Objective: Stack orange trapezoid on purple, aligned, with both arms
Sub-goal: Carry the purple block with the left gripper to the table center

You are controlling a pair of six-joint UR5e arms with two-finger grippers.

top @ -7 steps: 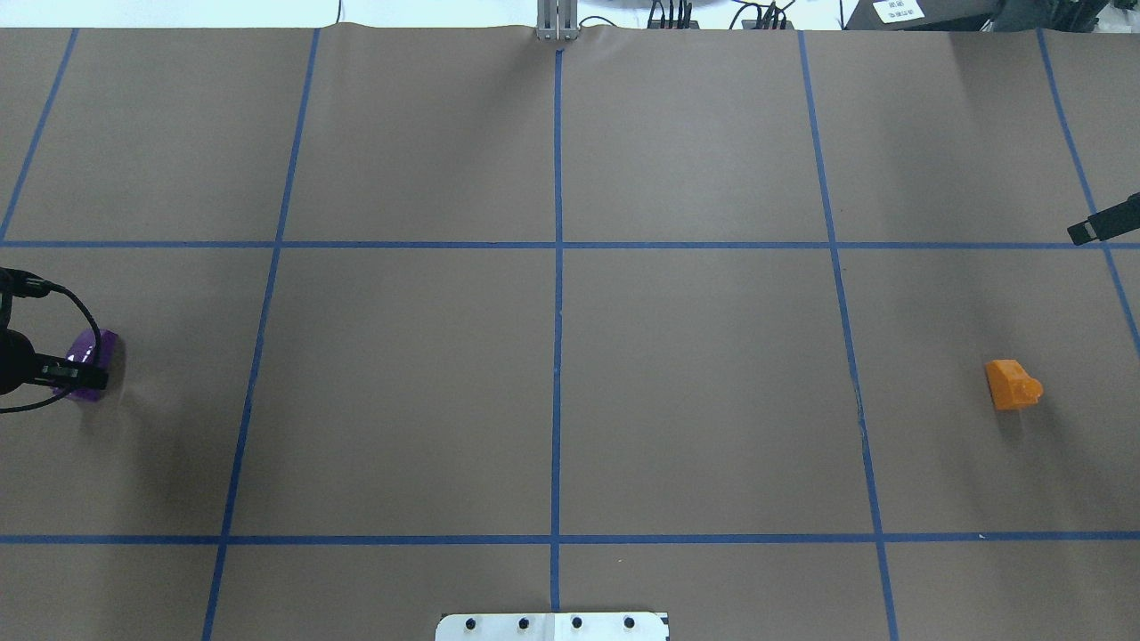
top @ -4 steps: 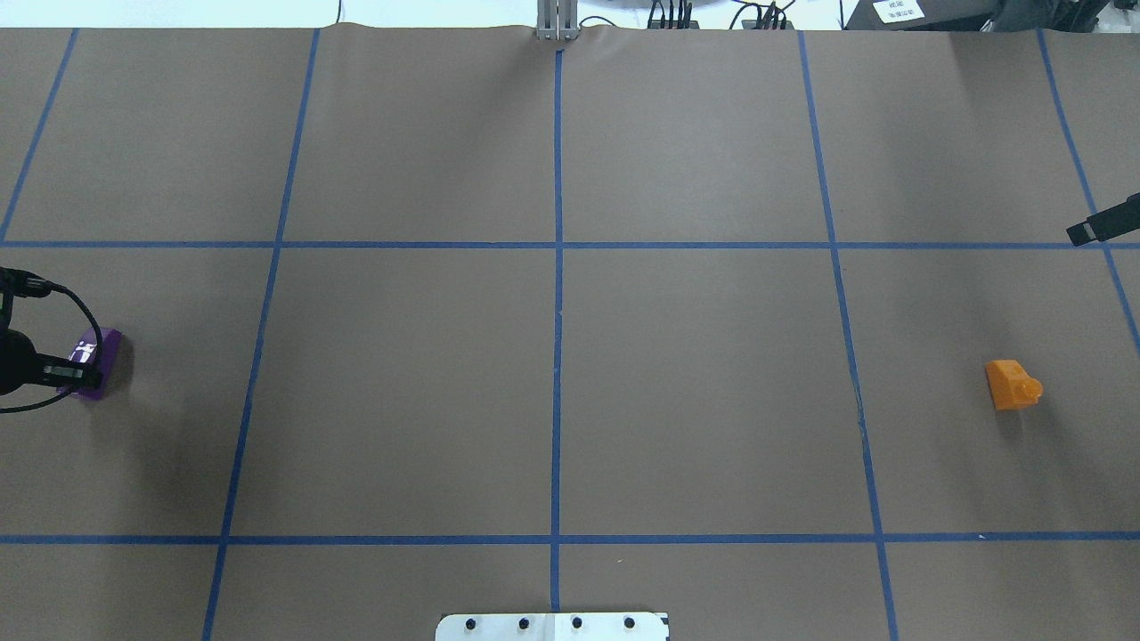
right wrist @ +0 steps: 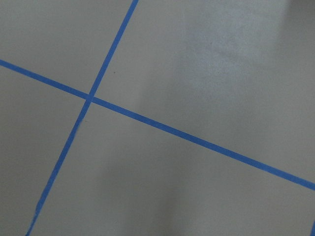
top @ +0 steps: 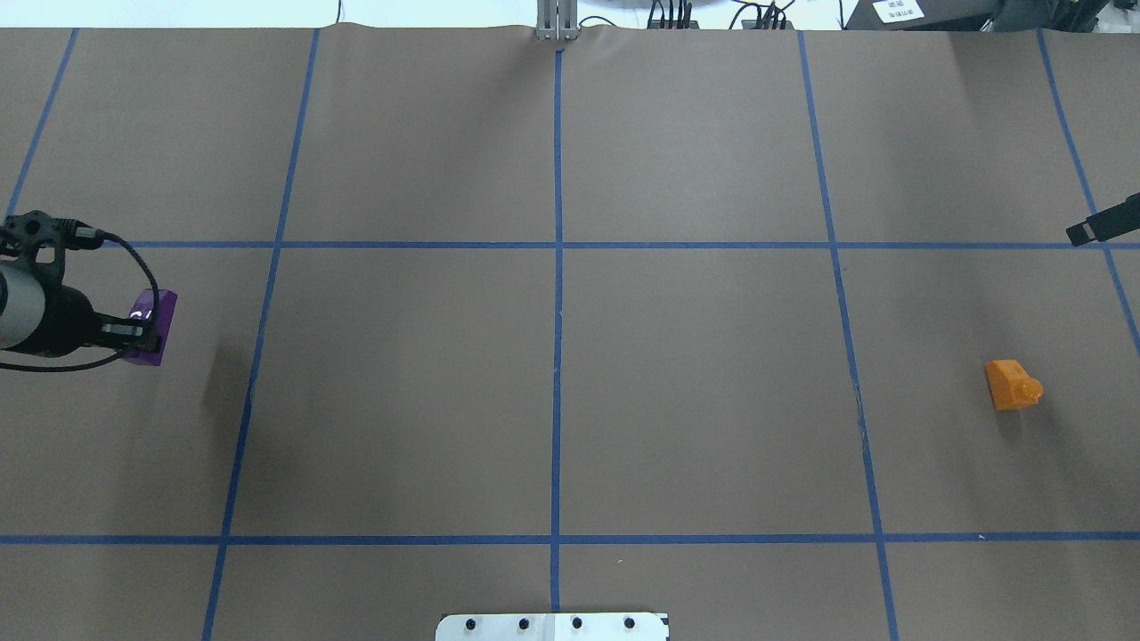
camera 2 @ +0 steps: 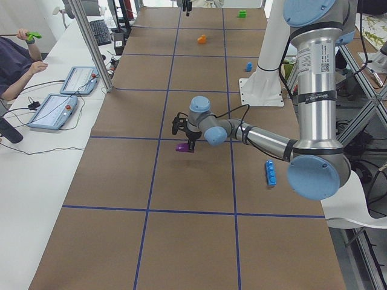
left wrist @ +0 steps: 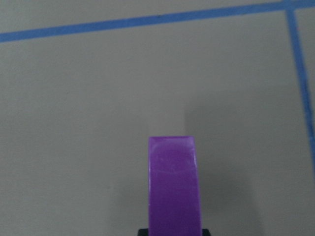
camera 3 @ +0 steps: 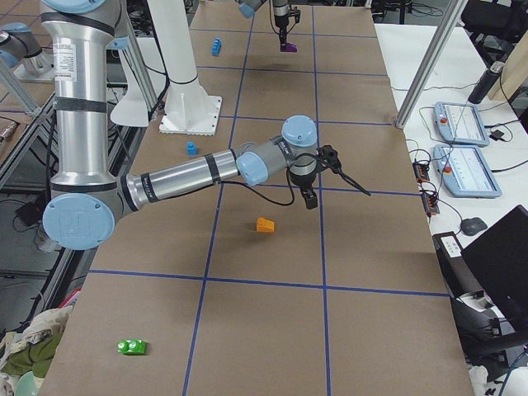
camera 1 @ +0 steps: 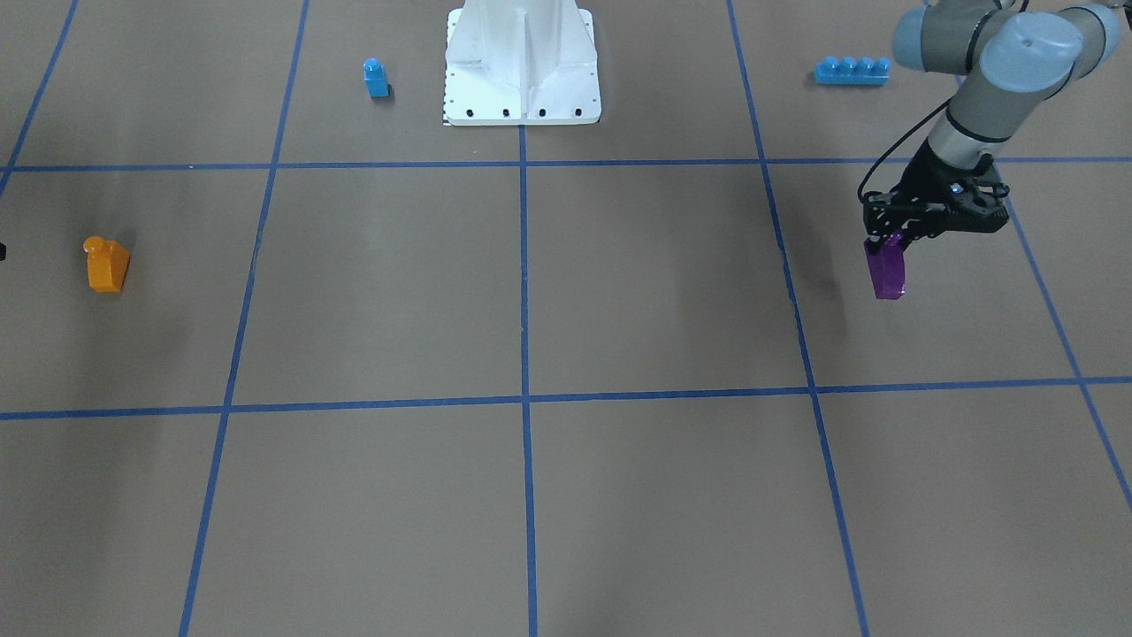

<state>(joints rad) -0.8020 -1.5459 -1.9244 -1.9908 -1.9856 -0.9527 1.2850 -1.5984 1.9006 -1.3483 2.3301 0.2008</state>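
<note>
Overhead exterior: my left tool point(top: 134, 334) is showing further in from the left edge and higher up the view than it was half a second ago, and it is bringing the purple block point(top: 153, 322) along.
Left tool: it is clenching the purple block by its upper part, and the block is hanging below it in the front-facing view.
Purple block: it is riding in my grip. Its shadow is lying apart from it on the bench point(top: 695, 401), so I am judging it lifted clear rather than dragged.
Orange block point(top: 1011, 385): it is sitting in the same spot as a second ago, alone on the right side of the bench, with nothing touching it.
Right tool point(top: 1091, 230): only a black tip is poking in at the right edge, exactly where it was before. I cannot tell whether it is released or clenched. Its wrist camera is seeing nothing but bench and blue tape lines point(right wrist: 197, 140).
Stack: I am judging the purple pickup done and the carry toward a meeting place just starting. The orange block is still waiting for my right arm, so most of the job is still ahead.
</note>
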